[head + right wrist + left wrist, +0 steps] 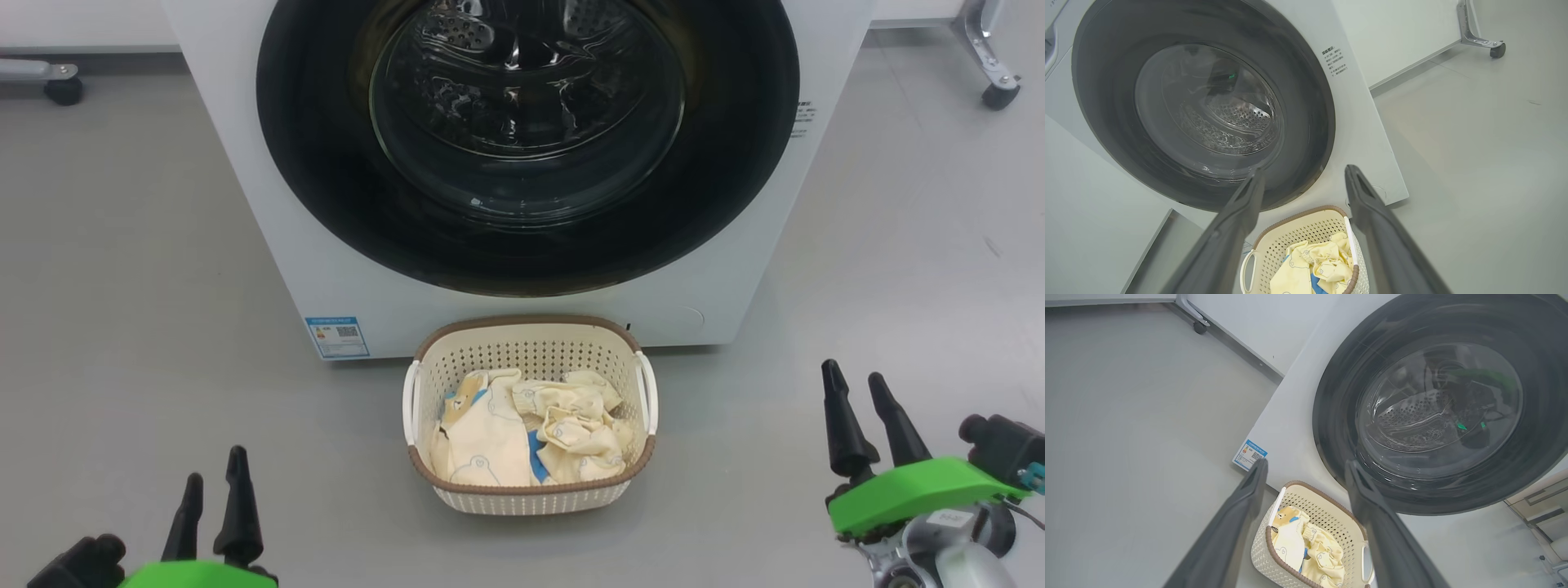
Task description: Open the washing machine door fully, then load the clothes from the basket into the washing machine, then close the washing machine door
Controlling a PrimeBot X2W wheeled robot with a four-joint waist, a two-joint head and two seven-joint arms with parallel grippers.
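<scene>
- Washing machine (pixel 326 269) is set at the far centre, with the washing machine door (pixel 526 122) shut. How is that door judged to handle?
- Rigid and latched, best taken at the ring's edge. The basket (pixel 531 355) is set just near of it, and the clothes (pixel 522 437) inside are judged soft and light. The left gripper (pixel 215 465) and right gripper (pixel 852 371) are held spread, empty.

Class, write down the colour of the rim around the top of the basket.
Brown, around the cream basket. Shows best in the head view.
</scene>
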